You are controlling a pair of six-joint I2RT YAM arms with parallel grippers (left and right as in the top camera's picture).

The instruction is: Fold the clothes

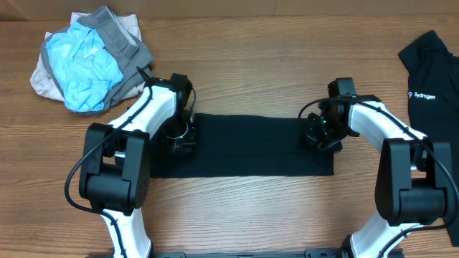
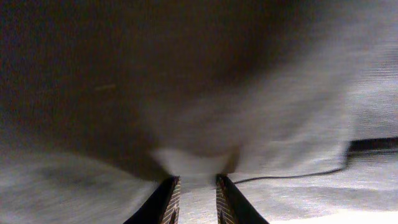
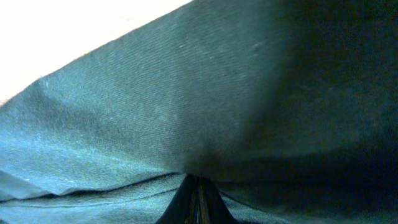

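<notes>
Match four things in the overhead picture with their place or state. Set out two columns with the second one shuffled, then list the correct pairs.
Column one:
1. plain black garment
2. pale-blue bundle
3. black garment with white lettering
4. right end effector

Column two:
A. upper left of the picture
B. right edge, partly out of frame
C. centre, lying as a long strip
D. shut on the strip's right end

Pairs: 1-C, 2-A, 3-B, 4-D
</notes>
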